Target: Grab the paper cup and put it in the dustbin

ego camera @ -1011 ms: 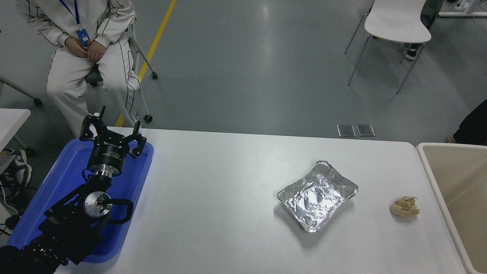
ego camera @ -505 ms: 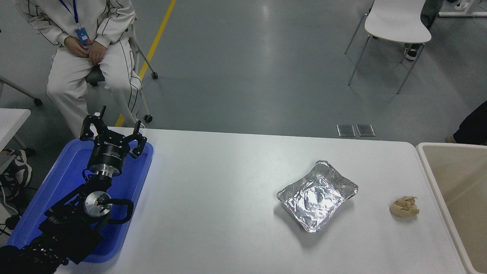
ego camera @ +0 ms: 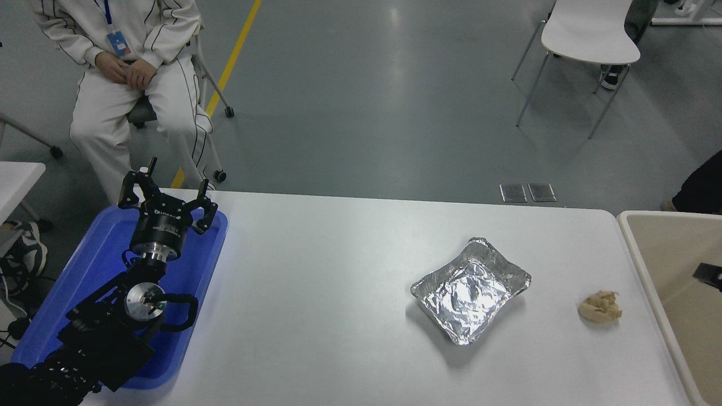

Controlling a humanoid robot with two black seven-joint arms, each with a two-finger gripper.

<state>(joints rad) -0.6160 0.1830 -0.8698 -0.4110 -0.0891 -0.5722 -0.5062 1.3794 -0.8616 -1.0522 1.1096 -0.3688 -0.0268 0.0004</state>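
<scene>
The paper cup is not in view. The dustbin (ego camera: pixel 648 282), a large beige bin with a thick rim, stands at the table's right end, cut off by the picture's edge. A small black part of my right arm (ego camera: pixel 710 276) shows at the right edge over the inside of the dustbin; whether it is open or shut cannot be told. My left gripper (ego camera: pixel 168 189) is open and empty, parked over the blue tray at the lower left.
A silver foil tray (ego camera: pixel 471 288) lies right of the table's middle. A small beige lumpy wad (ego camera: pixel 599 307) lies between it and the dustbin. The blue plastic tray (ego camera: pixel 194 270) sits at the table's left end. A person sits on a chair beyond the far left corner.
A black part of my right arm has come into view at the right edge over the dustbin. The person has shifted a little. My left arm has not moved.
</scene>
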